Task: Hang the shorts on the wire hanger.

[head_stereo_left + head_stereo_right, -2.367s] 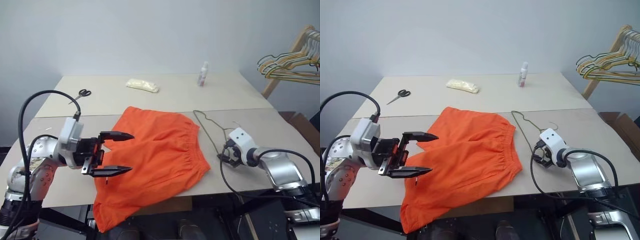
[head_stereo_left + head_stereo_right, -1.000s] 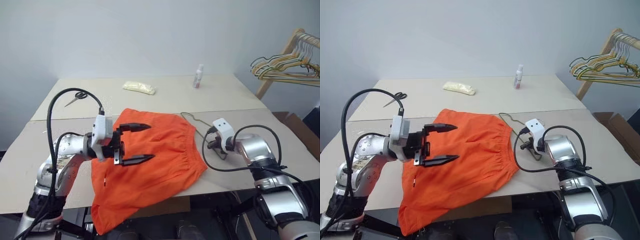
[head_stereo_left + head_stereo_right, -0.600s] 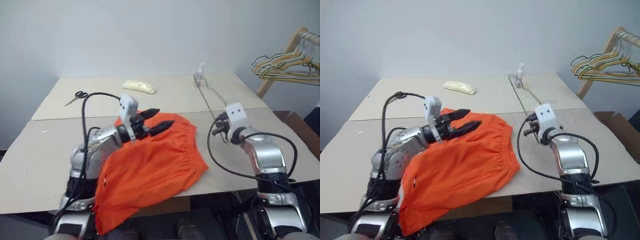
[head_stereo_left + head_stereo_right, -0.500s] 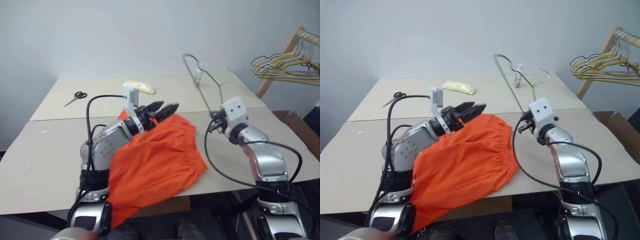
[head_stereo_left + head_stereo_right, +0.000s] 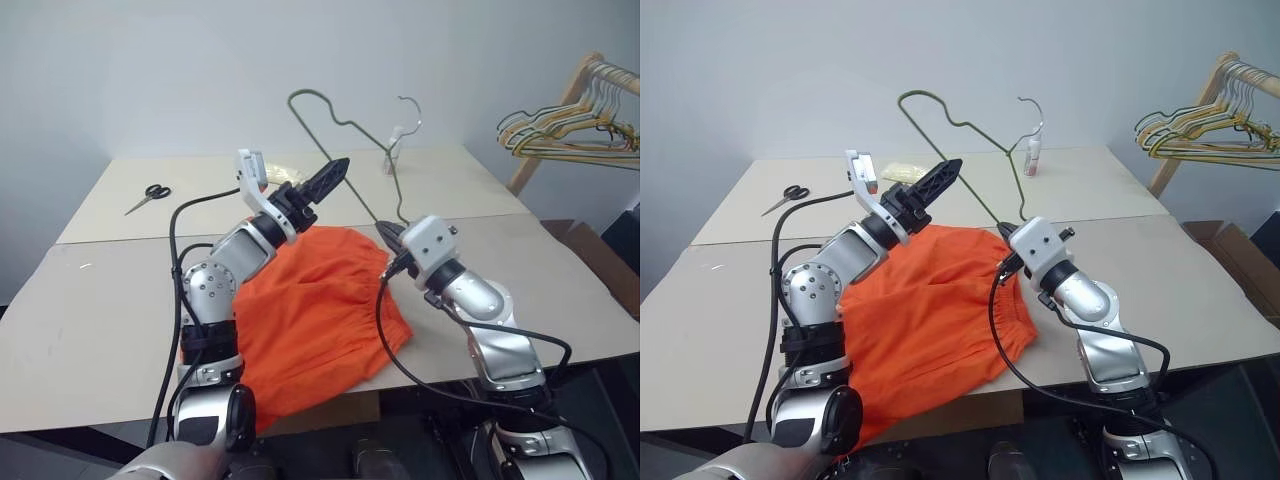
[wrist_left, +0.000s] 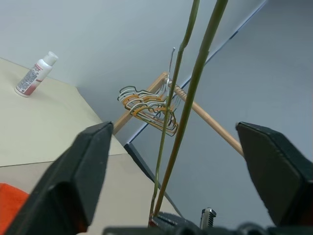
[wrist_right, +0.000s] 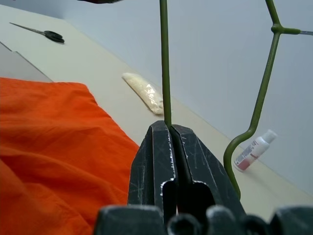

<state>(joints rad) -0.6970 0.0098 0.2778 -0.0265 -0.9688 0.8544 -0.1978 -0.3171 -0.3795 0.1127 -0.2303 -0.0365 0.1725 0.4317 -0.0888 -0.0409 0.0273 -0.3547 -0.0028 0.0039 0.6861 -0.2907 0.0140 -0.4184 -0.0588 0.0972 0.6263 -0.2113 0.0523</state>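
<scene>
Shorts (image 5: 300, 310) lie on the table (image 5: 90, 300); right gripper (image 7: 168, 129) pinches the wire hanger (image 5: 350, 125) (left gripper (image 6: 188, 147) spread wide, empty).

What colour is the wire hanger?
The wire hanger is olive green, clearest in the right wrist view against the pale wall.

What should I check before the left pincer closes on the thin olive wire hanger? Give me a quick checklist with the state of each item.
1. Right pincer shut on the thin olive wire hanger: ok, wire clamped between its fingers.
2. Hanger lifted off the beige table: ok.
3. Left pincer open: ok, fingers spread wide.
4. Hanger wire between the left fingers: ok, one strand runs through the gap, untouched.
5. Bright orange fabric shorts free of both pincers: ok, lying flat on the table, one part hanging over the near edge.
6. Shorts on the hanger: not ok, not yet threaded.
</scene>
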